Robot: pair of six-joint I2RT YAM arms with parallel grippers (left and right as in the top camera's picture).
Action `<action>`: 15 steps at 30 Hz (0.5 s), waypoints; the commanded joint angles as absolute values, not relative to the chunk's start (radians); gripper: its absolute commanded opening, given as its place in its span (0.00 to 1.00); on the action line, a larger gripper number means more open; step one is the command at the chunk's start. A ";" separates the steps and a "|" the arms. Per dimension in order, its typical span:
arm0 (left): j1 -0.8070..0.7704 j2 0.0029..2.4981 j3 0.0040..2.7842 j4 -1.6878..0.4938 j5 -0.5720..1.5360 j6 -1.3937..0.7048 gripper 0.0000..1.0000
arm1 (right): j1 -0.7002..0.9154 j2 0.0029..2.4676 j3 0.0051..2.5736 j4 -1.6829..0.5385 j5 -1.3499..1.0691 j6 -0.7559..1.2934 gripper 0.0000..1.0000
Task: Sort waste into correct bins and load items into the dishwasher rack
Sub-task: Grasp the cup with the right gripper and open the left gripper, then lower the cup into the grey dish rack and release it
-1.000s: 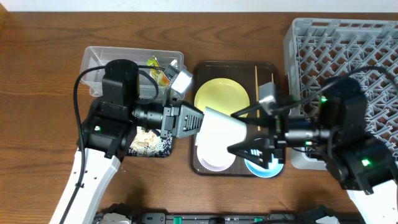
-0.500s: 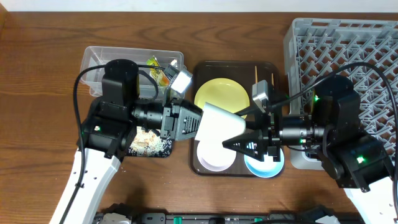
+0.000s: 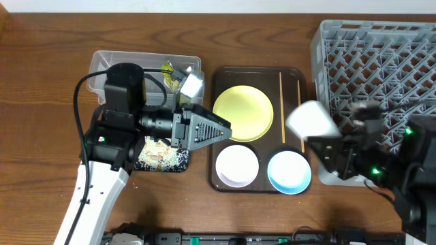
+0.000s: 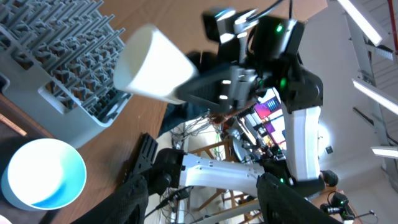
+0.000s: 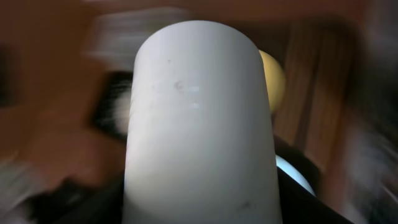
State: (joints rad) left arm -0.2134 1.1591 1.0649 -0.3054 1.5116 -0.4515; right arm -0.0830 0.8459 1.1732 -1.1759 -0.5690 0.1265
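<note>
While the right gripper (image 3: 321,138) is clamped on the small white cup (image 3: 311,120), the cup hangs in the air on a slant, blurred, above the seam between the brown tray (image 3: 223,185) and the front left corner of the grey dish rack (image 3: 381,41). From the right wrist the cup fills the middle of the view, with dark fingers showing at its lower sides. The left gripper (image 3: 219,129) hovers over the tray's left edge beside the yellow plate (image 3: 243,113), its fingers (image 4: 137,193) spread apart with nothing between them. On the tray the plate sits at the back, the white bowl (image 3: 237,165) and the blue bowl (image 3: 289,171) side by side in front, and a chopstick (image 3: 281,102) lies just right of the plate. Left of the tray, the clear tub (image 3: 109,64) holds the snack wrapper (image 3: 174,75), and the black tray (image 3: 178,165) in front of it carries rice (image 3: 160,155).
</note>
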 commanded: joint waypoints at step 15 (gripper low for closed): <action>-0.208 1.149 1.089 -0.302 1.534 -0.450 0.60 | -0.252 1.157 1.182 -1.436 -0.111 0.230 0.52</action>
State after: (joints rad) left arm -0.2119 1.1591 1.0649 -0.3058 1.5135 -0.4519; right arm -0.2405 1.0893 1.1732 -1.4322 -0.1490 0.2192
